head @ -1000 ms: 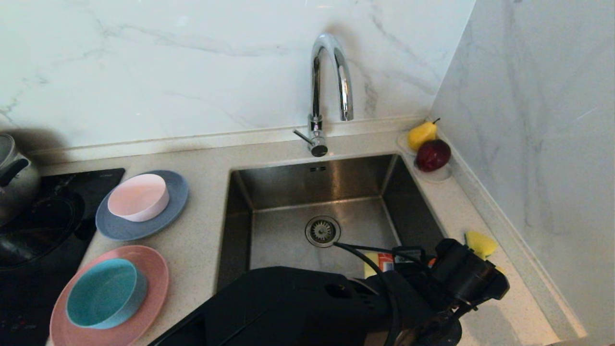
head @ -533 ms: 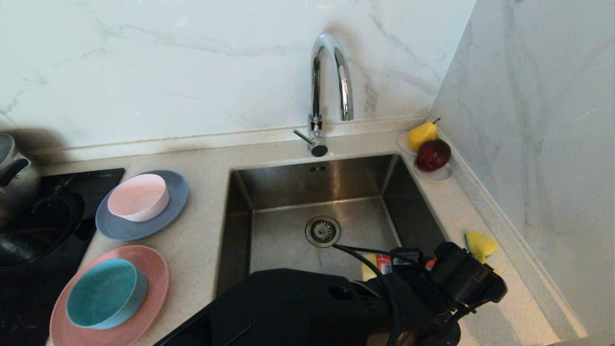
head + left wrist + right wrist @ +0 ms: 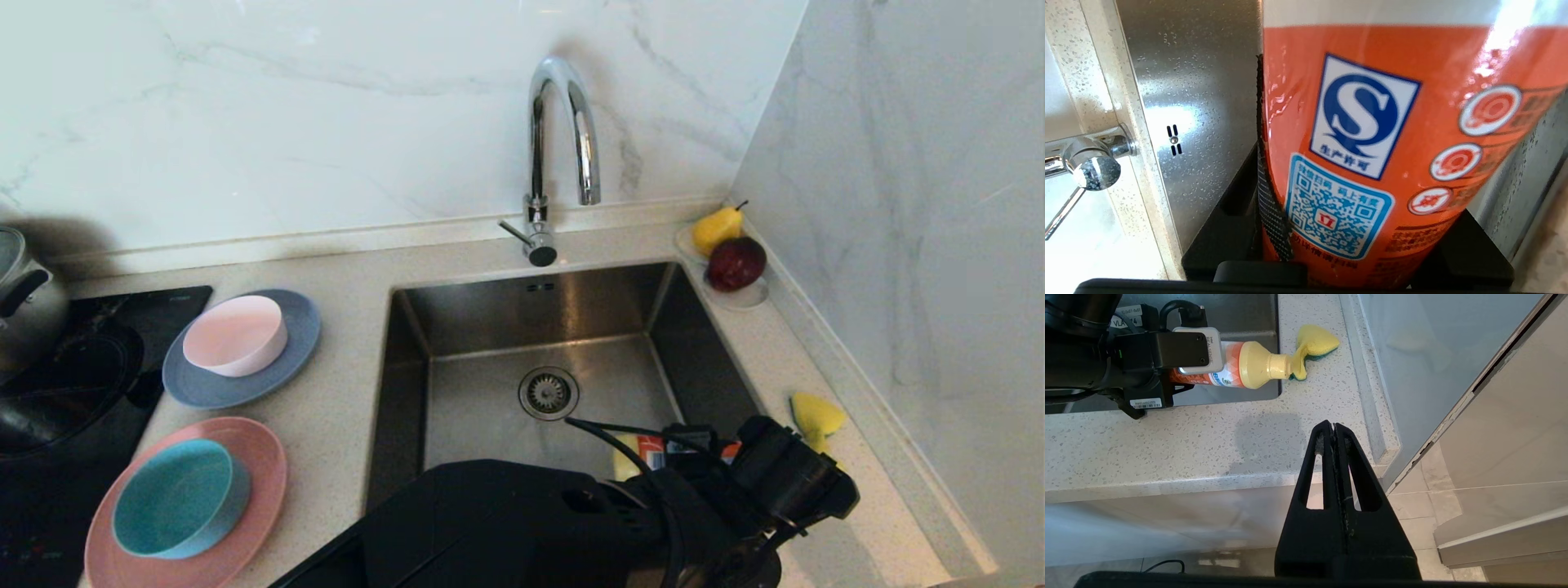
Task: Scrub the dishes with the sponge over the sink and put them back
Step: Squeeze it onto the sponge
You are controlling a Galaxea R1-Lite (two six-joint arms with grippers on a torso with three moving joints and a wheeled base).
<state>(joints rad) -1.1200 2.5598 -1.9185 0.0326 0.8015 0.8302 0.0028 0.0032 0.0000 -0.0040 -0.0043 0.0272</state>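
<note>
My left gripper (image 3: 1180, 371) is shut on an orange bottle (image 3: 1372, 143) with a yellow cap (image 3: 1257, 367), held level over the sink's (image 3: 473, 408) right front corner. The cap's tip meets the bent yellow sponge (image 3: 1314, 345), which lies on the counter right of the sink (image 3: 816, 415). Left of the sink, a pale pink bowl (image 3: 235, 335) sits on a grey-blue plate (image 3: 298, 351). Nearer me, a teal bowl (image 3: 180, 496) sits on a salmon-pink plate (image 3: 261, 465). My right gripper (image 3: 1334, 426) hangs shut and empty higher than the counter, out past its front edge.
A chrome tap (image 3: 562, 131) curves over the sink's back. A white dish with a pear and a red fruit (image 3: 727, 261) stands in the back right corner by the wall. A steel pot (image 3: 24, 302) rests on the black hob (image 3: 73, 392) at far left.
</note>
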